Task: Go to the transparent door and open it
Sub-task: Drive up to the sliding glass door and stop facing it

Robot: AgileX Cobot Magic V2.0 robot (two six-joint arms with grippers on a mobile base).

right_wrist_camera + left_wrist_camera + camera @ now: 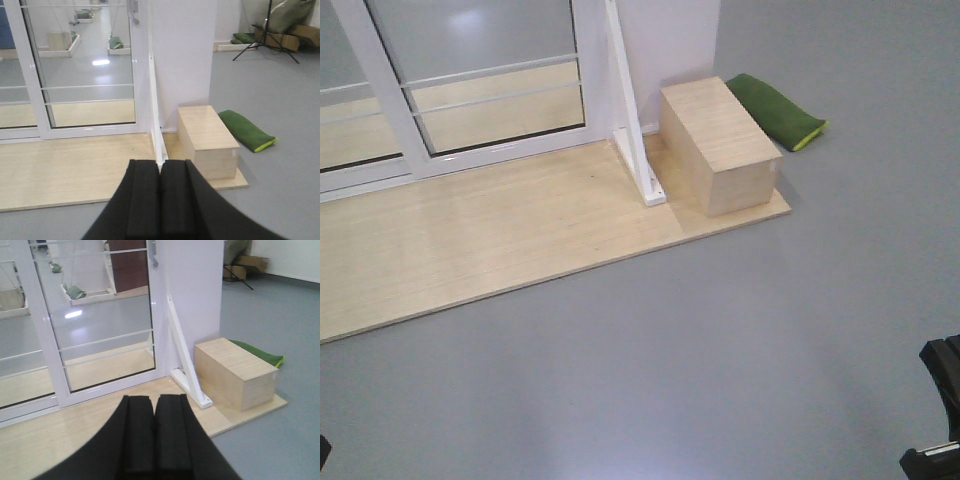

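The transparent door (480, 40) is a glass panel in a glossy white frame with thin white bars, standing at the back of a wooden platform (500, 235). The left wrist view shows the transparent door (100, 310) with the lower end of its silver handle (153, 255) on the right upright. In the right wrist view the transparent door (85, 60) and its handle (133, 12) show as well. My left gripper (154, 400) is shut with nothing in it, well short of the door. My right gripper (160, 164) is likewise shut and empty, over the grey floor.
A pale wooden box (720, 140) stands on the platform's right end beside a slanted white brace (635, 130) and a white wall panel (670, 40). A green cushion (775, 110) lies on the floor behind the box. A second barred glass panel (345, 110) stands left of the door.
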